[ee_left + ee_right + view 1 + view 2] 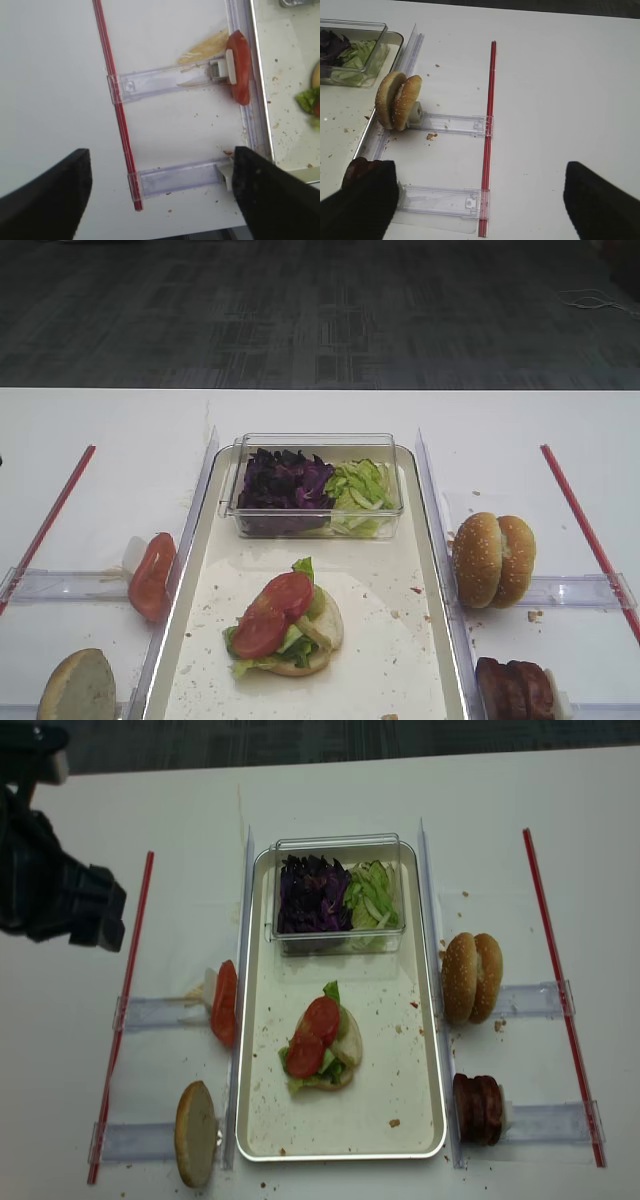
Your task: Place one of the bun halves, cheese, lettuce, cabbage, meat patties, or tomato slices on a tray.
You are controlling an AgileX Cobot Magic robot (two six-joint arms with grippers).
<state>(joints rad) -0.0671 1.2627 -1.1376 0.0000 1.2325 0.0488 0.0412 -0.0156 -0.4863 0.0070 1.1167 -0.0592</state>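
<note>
Tray (258,1020) first: long off-white rectangular thing with a raised silvery rim, crumbs all over it, sitting in the middle of the white surface (320,415). On it there's a pale bun half (325,635) stacked with light green crinkly lettuce (303,568) and two glossy red tomato slices (275,612) overlapping on top. Behind that, still on the tray, is a small clear plastic tub (313,441) with dark purple shredded cabbage (285,482) on its left side and more green lettuce shreds on its right.

Off the tray on the left, another red tomato slice (225,1003) stands on edge at the end of a clear plastic rail (160,84), just beside the tray rim. Nearer the front on that side, a pale bun half (196,1132) stands on edge too. On the right, two sesame-seeded golden bun halves (397,100) stand pressed together against their clear rail, and the dark reddish-brown meat patties (478,1107) are stacked on edge further forward. Thin red strips (489,130) run down the outer sides.

Left claw (160,195) is spread wide, nothing between its black fingers (50,195), hanging over the surface left of the tray. Right claw (480,200) also looks spread apart and empty, above the surface right of the tray, well clear of the patties.
</note>
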